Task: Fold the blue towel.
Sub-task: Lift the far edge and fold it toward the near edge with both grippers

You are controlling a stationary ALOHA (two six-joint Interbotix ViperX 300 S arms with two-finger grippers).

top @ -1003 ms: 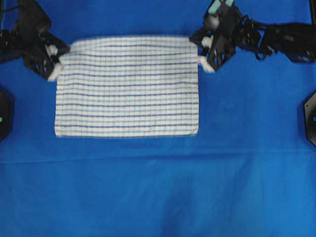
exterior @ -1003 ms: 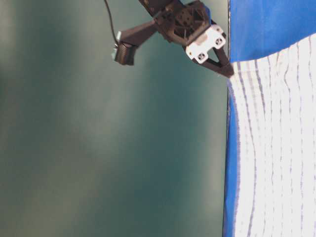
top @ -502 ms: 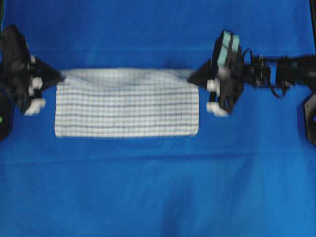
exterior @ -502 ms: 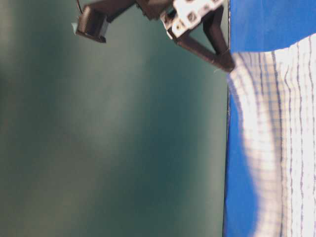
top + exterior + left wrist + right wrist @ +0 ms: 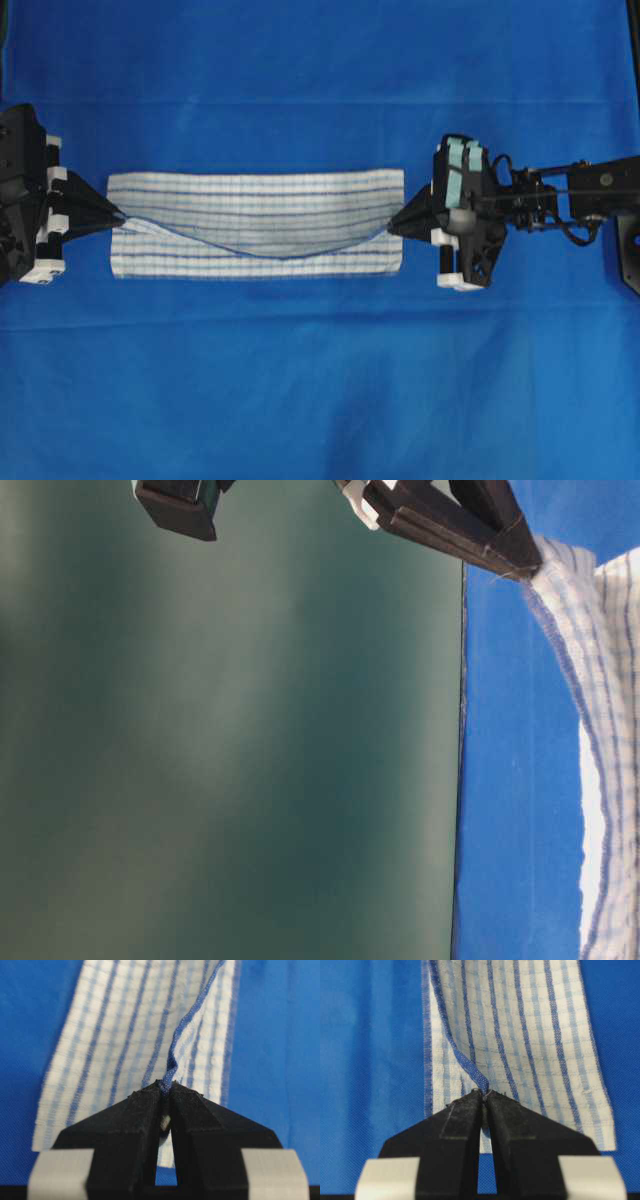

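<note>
Overhead view: white towel with blue stripes (image 5: 255, 225) lies at the middle of the counter, a long strip running 9 to 3 o'clock, on a plain blue sheet (image 5: 320, 380) that covers the counter.

Left tool (image 5: 118, 215) at the towel's 9 o'clock end. Right tool (image 5: 392, 228) at its 3 o'clock end. Each has pinched one corner of the upper layer.

Upper layer hangs between the two tools. Its free edge sags toward 6 o'clock in a shallow curve, lowest near the strip's middle. Lower layer flat on the sheet; a narrow band of it shows along the 6 o'clock edge.

Left wrist view: left tool (image 5: 165, 1089) clamped tight on a bunched blue-edged corner of the towel (image 5: 115, 1035). Fingers (image 5: 135, 1120) nearly meet, cloth between the tips. Towel runs away toward 12 o'clock.

Right wrist view: right tool (image 5: 484, 1095) likewise clamped on a towel (image 5: 540, 1045) corner, the hem rising from the tips toward 11 o'clock. Fingers (image 5: 515, 1125) close together.

Table-level view: one tool (image 5: 525, 565) at the top, grasping a corner of the towel (image 5: 600, 680), lifted off the sheet (image 5: 510, 780). Which arm this is I cannot tell.
</note>
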